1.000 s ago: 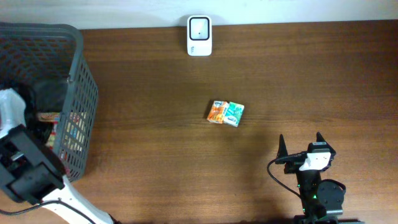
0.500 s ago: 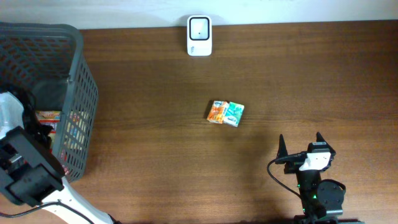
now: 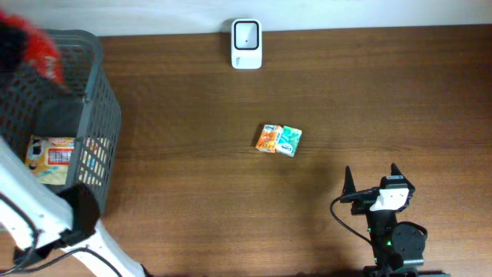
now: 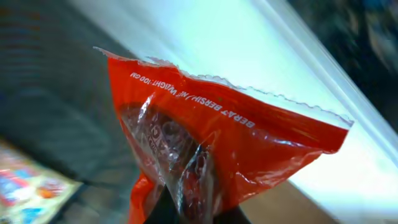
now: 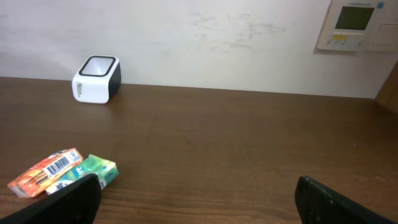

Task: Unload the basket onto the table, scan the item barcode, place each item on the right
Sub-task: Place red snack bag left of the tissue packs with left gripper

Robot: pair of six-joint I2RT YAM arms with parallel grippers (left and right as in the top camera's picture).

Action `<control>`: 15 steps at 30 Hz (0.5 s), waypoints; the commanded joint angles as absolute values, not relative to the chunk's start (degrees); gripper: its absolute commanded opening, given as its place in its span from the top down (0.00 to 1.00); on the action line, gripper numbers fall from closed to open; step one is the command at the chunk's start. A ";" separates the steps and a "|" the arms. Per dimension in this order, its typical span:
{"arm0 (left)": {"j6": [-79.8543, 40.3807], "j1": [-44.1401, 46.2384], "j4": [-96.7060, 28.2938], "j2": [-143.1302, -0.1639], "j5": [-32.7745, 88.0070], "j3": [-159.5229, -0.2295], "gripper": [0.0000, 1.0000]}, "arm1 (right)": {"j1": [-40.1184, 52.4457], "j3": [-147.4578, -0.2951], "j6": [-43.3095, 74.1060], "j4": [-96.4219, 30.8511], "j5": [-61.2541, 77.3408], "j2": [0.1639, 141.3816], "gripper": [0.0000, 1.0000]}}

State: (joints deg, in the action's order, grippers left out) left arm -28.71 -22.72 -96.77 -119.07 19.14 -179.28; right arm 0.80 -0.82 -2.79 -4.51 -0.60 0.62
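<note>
Left pincer (image 4: 194,213) grips red packet (image 4: 239,140) from above.

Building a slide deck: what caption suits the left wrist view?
Left claw shut on a red plastic bag, held above the basket.

You see the right arm (image 3: 393,235) as a black body with a white block (image 3: 390,198) near its wrist, two pointed black fingers (image 3: 347,181), a looping black cable (image 3: 337,209) and a small green light (image 3: 390,245). Your left arm (image 3: 32,201) is a white tube with a black joint (image 3: 82,205).
</note>
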 commanded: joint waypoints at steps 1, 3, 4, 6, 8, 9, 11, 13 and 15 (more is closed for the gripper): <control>-25.43 -10.13 -96.68 -119.24 21.19 -177.80 1.00 | 1.13 -0.32 -2.74 -4.69 -0.69 0.21 0.02; -23.42 2.13 -96.53 -120.44 15.53 -172.53 1.00 | 1.13 -0.32 -2.74 -4.69 -0.69 0.21 0.02; -23.42 5.32 -96.40 -121.25 12.60 -170.78 1.00 | 1.13 -0.32 -2.76 -4.69 -0.69 0.21 0.02; -22.06 12.95 -95.33 -123.63 4.60 -165.05 1.00 | 1.13 -0.32 -2.74 -4.69 -0.69 0.21 0.02; -19.40 18.37 -94.39 -126.37 -9.41 -158.78 1.00 | 1.13 -0.32 -2.74 -4.69 -0.69 0.21 0.02; -19.40 21.43 -93.56 -128.81 -12.99 -152.99 1.00 | 1.13 -0.32 -2.74 -4.69 -0.69 0.21 0.02; -19.44 23.46 -93.06 -131.57 -11.70 -148.40 1.00 | 1.13 -0.32 -2.74 -4.69 -0.69 0.21 0.02; -19.66 25.21 -89.62 -134.82 -10.98 -142.61 1.00 | 1.13 -0.32 -2.74 -4.69 -0.69 0.21 0.02; -19.64 27.35 -85.41 -138.19 -4.19 -135.94 1.00 | 1.13 -0.32 -2.74 -4.69 -0.69 0.21 0.02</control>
